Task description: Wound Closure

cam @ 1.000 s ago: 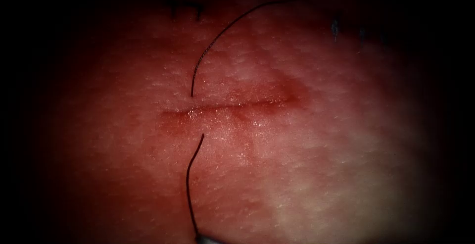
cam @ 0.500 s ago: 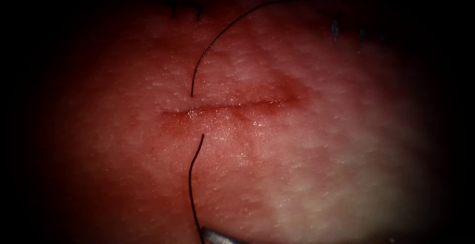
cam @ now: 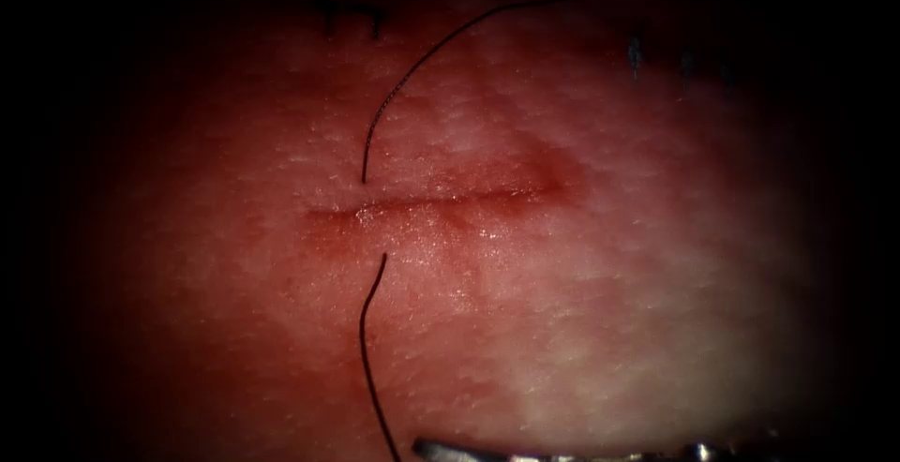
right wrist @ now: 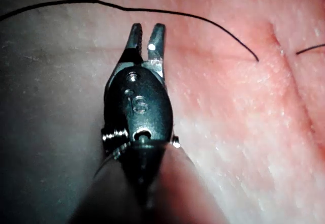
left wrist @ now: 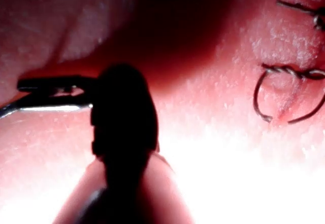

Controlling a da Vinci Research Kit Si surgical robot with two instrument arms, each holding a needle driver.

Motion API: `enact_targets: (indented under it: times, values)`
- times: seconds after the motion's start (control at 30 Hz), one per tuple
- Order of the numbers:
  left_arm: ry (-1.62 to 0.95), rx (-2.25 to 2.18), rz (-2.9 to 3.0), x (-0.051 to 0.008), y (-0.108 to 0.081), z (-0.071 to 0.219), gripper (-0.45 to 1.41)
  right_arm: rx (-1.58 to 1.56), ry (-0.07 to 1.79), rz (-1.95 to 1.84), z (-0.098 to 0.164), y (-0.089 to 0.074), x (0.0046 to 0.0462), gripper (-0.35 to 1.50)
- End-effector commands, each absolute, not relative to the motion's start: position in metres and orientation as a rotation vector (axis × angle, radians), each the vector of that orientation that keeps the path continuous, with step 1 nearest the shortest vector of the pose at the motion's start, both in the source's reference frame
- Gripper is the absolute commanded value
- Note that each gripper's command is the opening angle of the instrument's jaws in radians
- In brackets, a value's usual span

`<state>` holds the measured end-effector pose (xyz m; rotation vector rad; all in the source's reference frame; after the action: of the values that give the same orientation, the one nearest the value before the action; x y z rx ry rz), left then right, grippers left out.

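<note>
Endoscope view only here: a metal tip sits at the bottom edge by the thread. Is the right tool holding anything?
Observer: No. The right tool has its jaws slightly parted, with nothing between them.
Operator: How near is the thread?
Observer: The thread lies across the tissue just beyond the tips, clear of them.
Operator: And the left tool?
Observer: The left tool hovers near a stitch with thread loops; it holds the needle in its jaws.
</note>
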<state>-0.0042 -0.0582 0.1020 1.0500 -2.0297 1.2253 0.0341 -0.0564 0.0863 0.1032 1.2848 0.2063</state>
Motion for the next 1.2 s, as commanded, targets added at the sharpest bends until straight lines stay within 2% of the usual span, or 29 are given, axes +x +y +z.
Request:
enact_targets:
  times: [0.03,0.07,0.1,0.13,0.17,0.3,0.37,0.7,1.0,1.2]
  values:
    - [-2.031,1.047,1.223,-0.0047,-0.059,0.103,-0.18,0.108,1.287,0.208,0.086,-0.057,0.0344,-0.14]
    - [-2.029,1.045,1.225,-0.0048,-0.058,0.103,-0.15,0.107,1.289,0.21,0.086,-0.057,0.0343,-0.17]
    - [-2.026,1.043,1.226,-0.0048,-0.058,0.104,-0.23,0.107,1.291,0.213,0.086,-0.057,0.0343,-0.2]
    - [-2.023,1.04,1.227,-0.0048,-0.057,0.105,-0.4,0.107,1.291,0.214,0.086,-0.057,0.0343,-0.23]
    - [-2.018,1.036,1.23,-0.0048,-0.056,0.105,-0.45,0.103,1.291,0.21,0.086,-0.057,0.0343,-0.25]
    - [-2.055,0.868,0.97,-0.0064,-0.055,0.107,-0.45,0.09,1.289,0.206,0.087,-0.056,0.0341,-0.35]
    - [-2.032,0.824,0.932,-0.0075,-0.054,0.107,-0.38,0.087,1.284,0.21,0.087,-0.056,0.0339,-0.35]
    - [-1.809,0.667,0.447,-0.0141,-0.05,0.11,-0.45,0.037,1.235,0.222,0.088,-0.054,0.0315,-0.35]
    - [-1.715,0.577,0.301,-0.0144,-0.049,0.113,-0.45,0.007,1.211,0.248,0.088,-0.054,0.0294,-0.35]
    - [-1.741,0.567,0.238,-0.0139,-0.05,0.113,-0.45,0.004,1.219,0.26,0.088,-0.053,0.0285,-0.35]
